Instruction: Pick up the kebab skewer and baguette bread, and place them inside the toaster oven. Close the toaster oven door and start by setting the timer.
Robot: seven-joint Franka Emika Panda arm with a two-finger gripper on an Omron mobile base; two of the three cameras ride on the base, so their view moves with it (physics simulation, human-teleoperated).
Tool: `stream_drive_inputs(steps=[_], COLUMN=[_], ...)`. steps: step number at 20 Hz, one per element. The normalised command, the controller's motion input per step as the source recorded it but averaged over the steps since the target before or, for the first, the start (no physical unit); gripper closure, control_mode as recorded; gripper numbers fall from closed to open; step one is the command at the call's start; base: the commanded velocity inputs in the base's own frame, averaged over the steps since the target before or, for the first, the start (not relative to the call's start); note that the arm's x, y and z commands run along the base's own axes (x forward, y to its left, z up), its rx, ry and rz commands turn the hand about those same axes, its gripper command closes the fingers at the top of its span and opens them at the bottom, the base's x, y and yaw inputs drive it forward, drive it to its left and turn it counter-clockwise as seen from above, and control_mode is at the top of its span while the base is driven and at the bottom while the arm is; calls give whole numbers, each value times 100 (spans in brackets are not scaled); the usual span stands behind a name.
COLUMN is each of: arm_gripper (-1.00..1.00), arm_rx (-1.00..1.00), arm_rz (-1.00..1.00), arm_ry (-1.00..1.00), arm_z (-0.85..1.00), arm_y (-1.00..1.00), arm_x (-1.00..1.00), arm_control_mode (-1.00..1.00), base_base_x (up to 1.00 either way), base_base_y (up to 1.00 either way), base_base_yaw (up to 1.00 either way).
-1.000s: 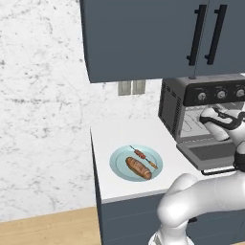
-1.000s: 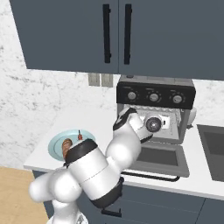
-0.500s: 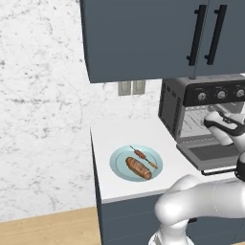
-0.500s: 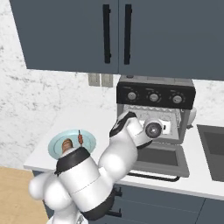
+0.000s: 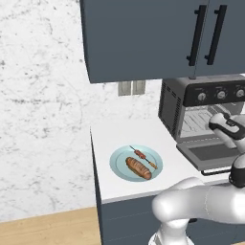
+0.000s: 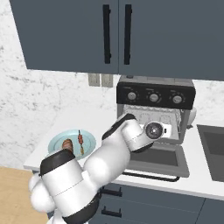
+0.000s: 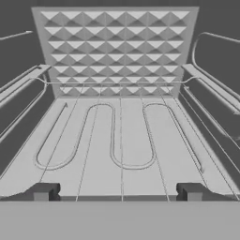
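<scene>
We note the gripper (image 7: 117, 191) spread wide and empty inside the toaster oven (image 5: 191, 103), while skewer (image 5: 143, 156) and baguette (image 5: 139, 168) lie on the plate (image 5: 119, 167); withdrawing carelessly risks snagging the wire rack (image 7: 119, 136).

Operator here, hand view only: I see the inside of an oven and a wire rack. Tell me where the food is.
Observer: The kebab skewer and baguette bread both lie on a light blue plate on the counter, left of the toaster oven.
Operator: Confirm the door state.
Observer: The toaster oven door is dropped fully open, lying flat over the counter in front of the oven.
Operator: Report my gripper.
Observer: The gripper is open and empty, its two fingertips wide apart, pointing into the oven mouth above the door.
</scene>
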Motion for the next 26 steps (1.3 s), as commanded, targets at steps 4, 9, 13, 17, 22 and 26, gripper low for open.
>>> stream_drive_inputs(steps=[4, 9, 13, 17, 22, 26], arm_gripper=[-100, -100, -100, -100, -100, -100], arm_rx=[0, 0, 0, 0, 0, -1], arm_rz=[0, 0, 0, 0, 0, 0], arm_ry=[6, 3, 7, 10, 4, -4], arm_z=[-68, -62, -38, -35, -5, 71], arm_y=[0, 0, 0, 0, 0, 7], arm_x=[-64, -61, -48, -49, -36, -48], arm_control_mode=[-100, -100, -100, -100, -100, -100], base_base_x=[0, 0, 0, 0, 0, 0], base_base_y=[0, 0, 0, 0, 0, 0], base_base_yaw=[0, 0, 0, 0, 0, 0])
